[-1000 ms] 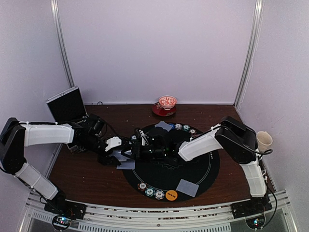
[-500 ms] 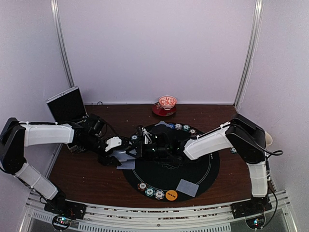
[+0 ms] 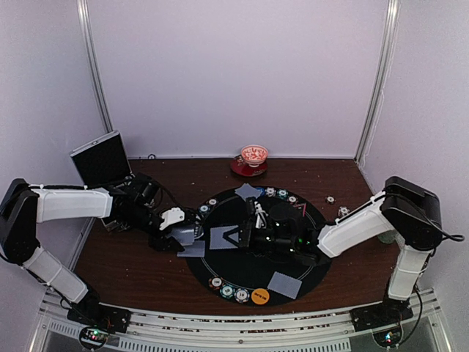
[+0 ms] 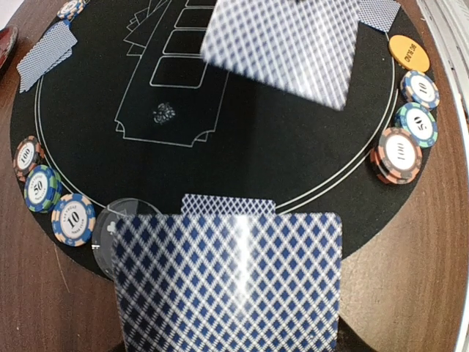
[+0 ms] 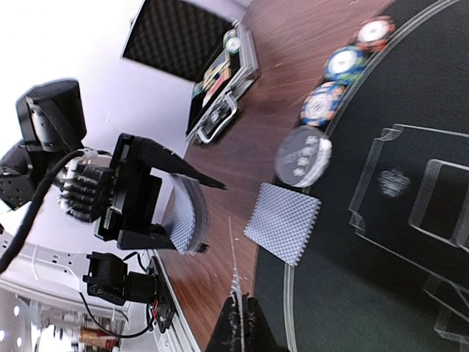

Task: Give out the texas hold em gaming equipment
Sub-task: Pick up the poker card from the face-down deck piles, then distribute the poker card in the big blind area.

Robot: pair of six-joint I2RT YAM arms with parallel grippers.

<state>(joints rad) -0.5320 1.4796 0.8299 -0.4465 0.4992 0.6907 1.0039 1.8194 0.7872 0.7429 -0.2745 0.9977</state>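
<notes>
Pale walls close in a brown table with a round black mat (image 3: 316,253) on it. From above, the far cards (image 3: 248,192) and near cards (image 3: 284,283) lie at the mat's rim, with chips (image 3: 228,291) and an orange disc (image 3: 260,296) beside the near ones. The deal looks partway done, and the outlined slots in the middle are bare. The left gripper (image 3: 183,235) is clamped on the deck (image 3: 187,233) over the mat's left edge, and the right gripper (image 3: 239,236) pinches a single card (image 3: 222,237) just beside it. The left wrist view shows the deck's blue diamond back, a loose card (image 4: 227,206) on the rim beneath it, and the single card blurred in the air. The right wrist view shows that card edge-on between closed fingers (image 5: 249,331).
</notes>
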